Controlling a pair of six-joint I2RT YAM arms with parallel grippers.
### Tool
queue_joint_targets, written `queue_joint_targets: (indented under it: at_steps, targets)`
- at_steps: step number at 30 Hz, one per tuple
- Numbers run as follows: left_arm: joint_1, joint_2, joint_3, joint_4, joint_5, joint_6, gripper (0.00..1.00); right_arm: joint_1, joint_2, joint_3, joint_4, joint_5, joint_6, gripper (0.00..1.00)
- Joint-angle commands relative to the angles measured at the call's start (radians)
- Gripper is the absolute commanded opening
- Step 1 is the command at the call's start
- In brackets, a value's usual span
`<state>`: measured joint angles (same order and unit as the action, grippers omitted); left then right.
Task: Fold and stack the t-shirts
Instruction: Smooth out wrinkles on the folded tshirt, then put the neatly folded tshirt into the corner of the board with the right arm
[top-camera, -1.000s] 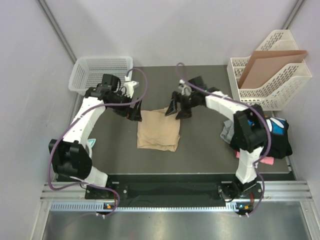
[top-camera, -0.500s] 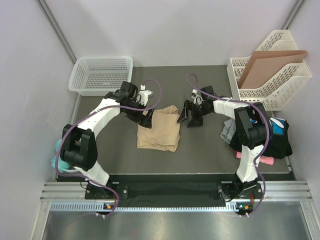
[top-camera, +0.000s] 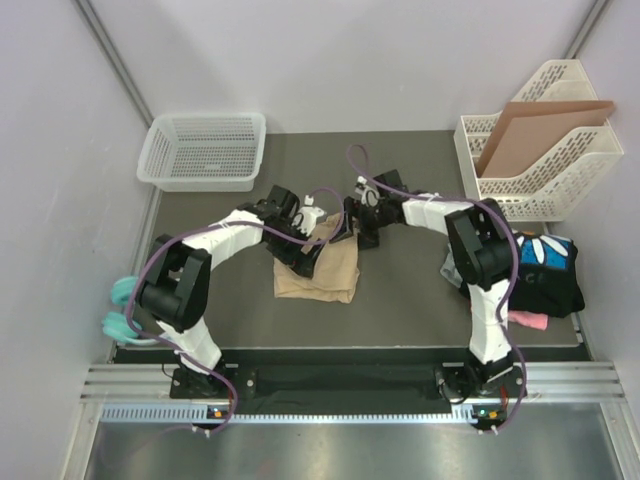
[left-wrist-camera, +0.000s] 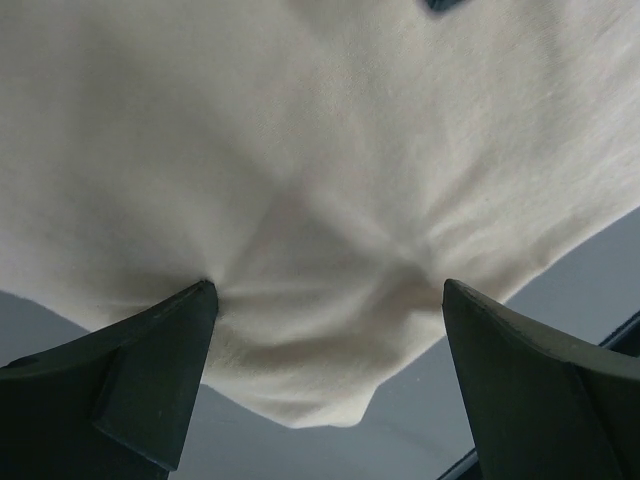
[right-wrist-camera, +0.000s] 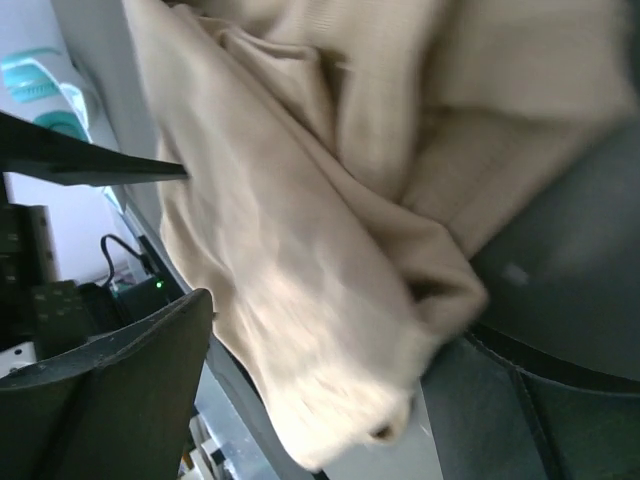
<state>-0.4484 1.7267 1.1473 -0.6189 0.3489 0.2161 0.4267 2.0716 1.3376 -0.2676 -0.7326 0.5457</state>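
The tan t-shirt (top-camera: 322, 278) lies folded in the middle of the dark bench (top-camera: 410, 295). It looks light and limp, so take it at a doubled edge. Over its left part the left pincer (left-wrist-camera: 327, 300) is wide open and holds nothing. The right pincer (right-wrist-camera: 330, 325) is open around a fold. The other t-shirts (top-camera: 545, 278) are heaped at the right; a basket (top-camera: 205, 150) and a rack (top-camera: 545, 170) stand behind

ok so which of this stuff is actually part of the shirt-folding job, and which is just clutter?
Job:
- tan t-shirt, mid-table
- black daisy-print shirt, grey shirt and pink shirt, heaped at the right edge

Clutter:
- white basket, far left
- file rack holding a cardboard sheet
- teal item, left edge
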Motion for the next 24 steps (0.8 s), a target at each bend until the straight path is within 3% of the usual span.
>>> queue_joint_targets:
  at_steps: [1, 9, 17, 23, 24]
  targets:
    - [-0.003, -0.003, -0.082, 0.093, -0.019, 0.025, 0.99, 0.078, 0.120, 0.020, 0.025, 0.085, 0.008, 0.80]
    - [-0.009, 0.010, -0.107, 0.093, -0.013, 0.032, 0.99, 0.150, 0.182, 0.020, 0.125, 0.059, 0.100, 0.79]
    - [-0.019, 0.019, -0.126, 0.108, -0.010, 0.014, 0.99, 0.185, 0.202, -0.044, 0.248, 0.038, 0.174, 0.72]
    - [-0.026, 0.001, -0.120, 0.102, -0.022, 0.002, 0.99, 0.185, 0.205, -0.066, 0.307, 0.024, 0.215, 0.46]
    - [-0.024, -0.003, -0.113, 0.093, -0.028, 0.005, 0.99, 0.185, 0.203, -0.061, 0.307, 0.021, 0.215, 0.37]
